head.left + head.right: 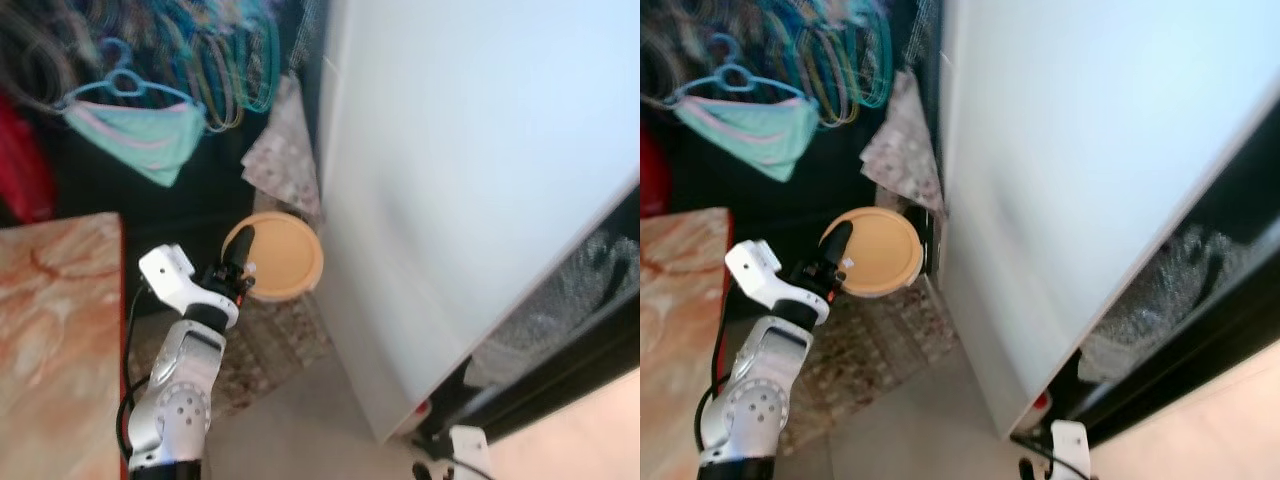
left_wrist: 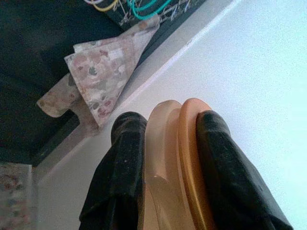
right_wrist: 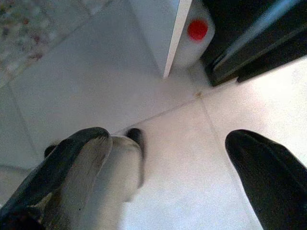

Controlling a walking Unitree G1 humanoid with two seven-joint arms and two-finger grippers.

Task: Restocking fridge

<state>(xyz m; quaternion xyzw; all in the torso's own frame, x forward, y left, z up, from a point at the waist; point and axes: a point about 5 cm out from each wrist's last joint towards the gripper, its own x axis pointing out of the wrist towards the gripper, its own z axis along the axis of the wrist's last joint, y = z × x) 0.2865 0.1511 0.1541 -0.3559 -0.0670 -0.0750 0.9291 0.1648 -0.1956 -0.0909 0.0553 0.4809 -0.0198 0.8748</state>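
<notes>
Low and nearest the camera, the right gripper (image 3: 184, 177) hangs over pale floor tiles (image 3: 96, 91) with its two black fingers spread wide apart and nothing between them; one finger (image 3: 72, 172) has a pale smear along its inner face. Just beyond it on the floor, a white jug with a red cap (image 3: 196, 31) stands at the bottom corner of the white fridge door (image 3: 158, 28), against a dark frame.

On the robot's left, the silver left arm (image 1: 175, 385) reaches up and forward beside a marble-patterned counter (image 1: 55, 330). The left gripper (image 1: 237, 262) is clamped on the edge of a round tub with a tan lid (image 1: 280, 255); the wrist view shows two rims, one paler and one more orange, pinched tightly between the black fingers (image 2: 120, 167). The tub is held up on edge, close to the fridge door's left edge, over a speckled rug (image 1: 270, 345).

The big white door (image 1: 470, 170) stands open and takes up the right half of the scene, with a dark interior (image 1: 1180, 290) beyond its lower edge. Farther back, a floral cloth (image 2: 103, 72) hangs beside the fridge, and a blue hanger carrying a mint garment (image 1: 140, 130) and a bunch of coloured hangers (image 1: 235, 60) hang against a dark background.
</notes>
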